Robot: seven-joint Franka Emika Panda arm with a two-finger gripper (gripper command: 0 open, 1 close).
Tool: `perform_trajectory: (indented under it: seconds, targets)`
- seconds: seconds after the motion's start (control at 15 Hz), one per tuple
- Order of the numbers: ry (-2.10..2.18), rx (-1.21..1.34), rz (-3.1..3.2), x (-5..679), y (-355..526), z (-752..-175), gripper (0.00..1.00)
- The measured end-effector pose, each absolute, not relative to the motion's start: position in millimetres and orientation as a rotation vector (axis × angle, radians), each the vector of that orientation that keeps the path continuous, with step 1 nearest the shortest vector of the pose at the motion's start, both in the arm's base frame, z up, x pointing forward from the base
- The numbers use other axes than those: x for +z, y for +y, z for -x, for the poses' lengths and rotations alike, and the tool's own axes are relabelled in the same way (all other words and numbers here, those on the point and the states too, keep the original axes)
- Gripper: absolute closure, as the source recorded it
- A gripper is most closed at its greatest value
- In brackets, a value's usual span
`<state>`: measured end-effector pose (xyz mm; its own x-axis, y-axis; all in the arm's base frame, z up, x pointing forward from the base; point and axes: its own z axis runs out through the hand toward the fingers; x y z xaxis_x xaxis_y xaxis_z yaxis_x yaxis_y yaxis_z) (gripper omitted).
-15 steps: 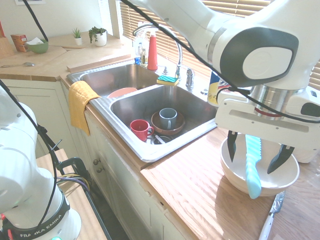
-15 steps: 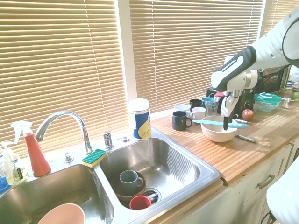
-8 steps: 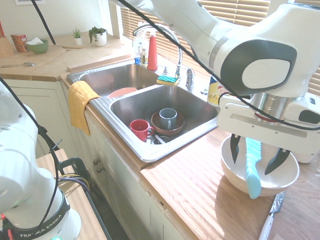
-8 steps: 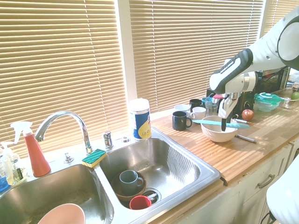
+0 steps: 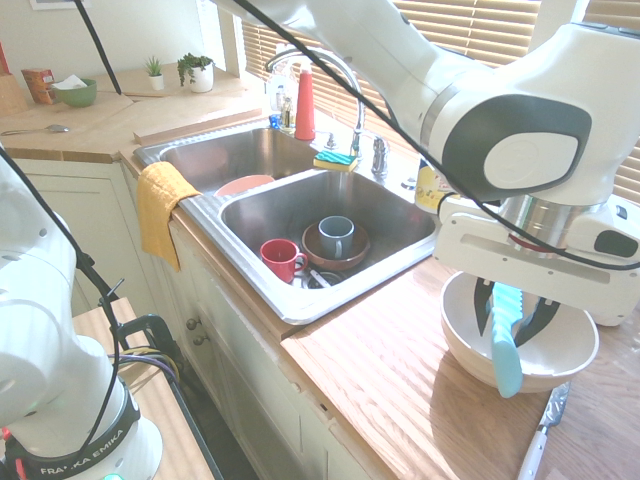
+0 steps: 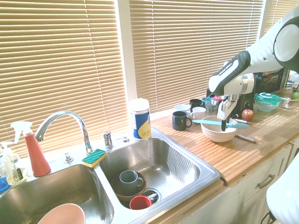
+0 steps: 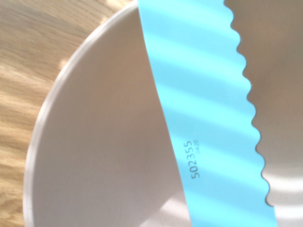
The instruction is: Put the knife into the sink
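The turquoise knife (image 5: 507, 340) with its wavy edge lies flat across the white bowl (image 5: 460, 340) on the wooden counter, to the right of the sink (image 5: 300, 300). My gripper (image 5: 510, 325) reaches down into the bowl with one dark finger on each side of the blade, half closed and close to it. Whether the pads touch the blade does not show. From the other side, the knife (image 6: 219, 123) spans the bowl (image 6: 217, 135) under the gripper (image 6: 224, 125), right of the sink (image 6: 205, 172). In the wrist view the knife (image 7: 203, 118) crosses the bowl (image 7: 94, 142).
A silver knife with a white handle (image 5: 540, 440) lies on the counter beside the bowl. The near basin holds a red mug (image 5: 280, 258) and a grey mug (image 5: 336, 235) in a brown bowl. Mugs (image 6: 181, 121) and an apple (image 6: 247, 114) stand behind the bowl.
The fingers have come in from wide open to close on either side of the knife's blade. The gripper has sunk slightly into the bowl. The knife has not moved.
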<state>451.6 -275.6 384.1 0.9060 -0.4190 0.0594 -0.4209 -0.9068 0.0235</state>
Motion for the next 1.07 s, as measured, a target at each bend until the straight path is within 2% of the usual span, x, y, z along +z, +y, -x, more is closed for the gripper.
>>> perform_trajectory:
  seconds: [0.53,1.07]
  targets:
    - [-0.658,0.107,-3.026,391.2,-277.0,-455.8,1.0]
    - [-0.653,0.228,-3.024,457.3,-270.9,-459.1,1.0]
